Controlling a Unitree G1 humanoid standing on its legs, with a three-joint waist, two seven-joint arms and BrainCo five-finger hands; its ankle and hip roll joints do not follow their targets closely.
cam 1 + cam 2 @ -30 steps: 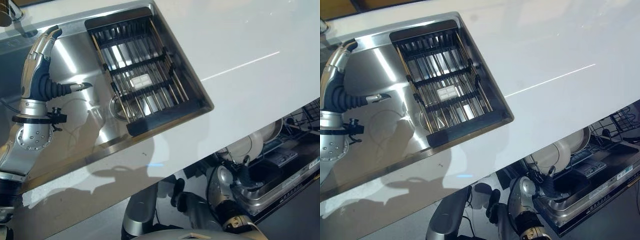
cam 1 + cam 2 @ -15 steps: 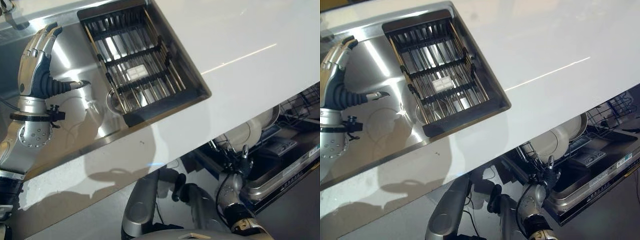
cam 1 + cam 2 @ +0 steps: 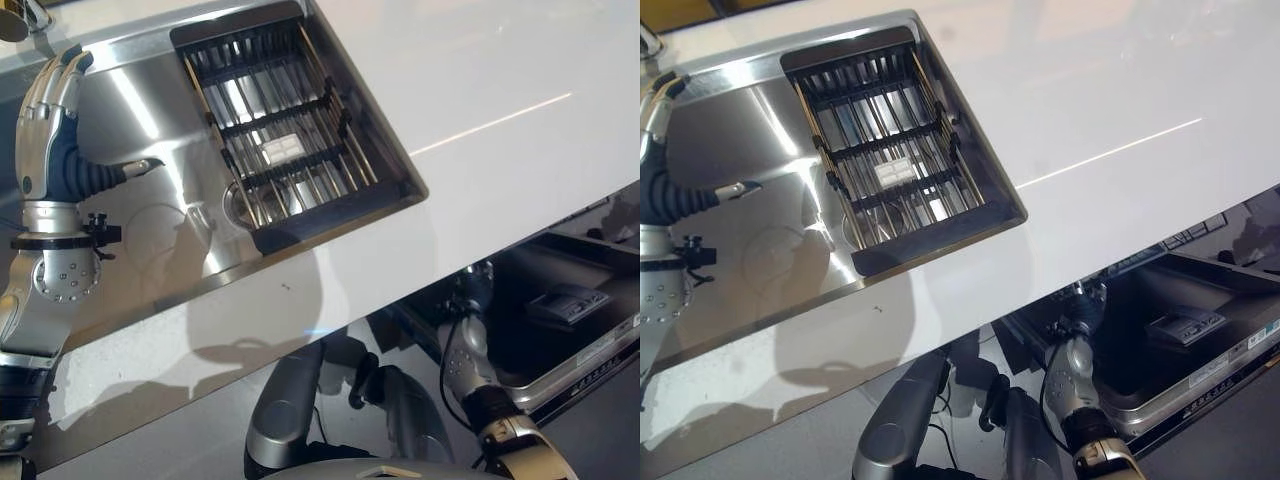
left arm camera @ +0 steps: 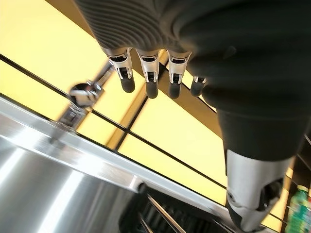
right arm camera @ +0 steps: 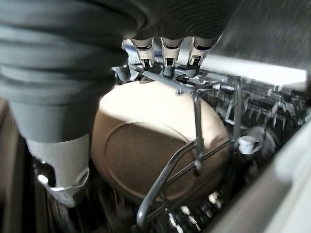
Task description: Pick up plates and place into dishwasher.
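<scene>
A cream plate point(image 5: 155, 150) stands on edge in the wire rack point(image 5: 197, 126) of the dishwasher, seen in the right wrist view. My right hand point(image 5: 164, 51) reaches over the plate's top edge with straight fingers whose tips are at the rack's wires; it holds nothing. In the eye views that hand point(image 3: 472, 290) is tucked under the counter's front edge, at the dishwasher's dark mouth. My left hand point(image 3: 48, 130) hovers over the steel sink point(image 3: 150, 220), open and empty, its fingers point(image 4: 148, 73) straight.
A black drying rack point(image 3: 285, 140) fills the sink's right half. The white counter point(image 3: 480, 130) spreads to the right. The dishwasher's open door point(image 3: 570, 345) juts out low at the right. A faucet point(image 4: 85, 92) rises behind the sink.
My right hand has moved in under the counter edge. The dishwasher rack with its plates, in the open before, now lies back inside the dark opening. The left hand barely moved.
</scene>
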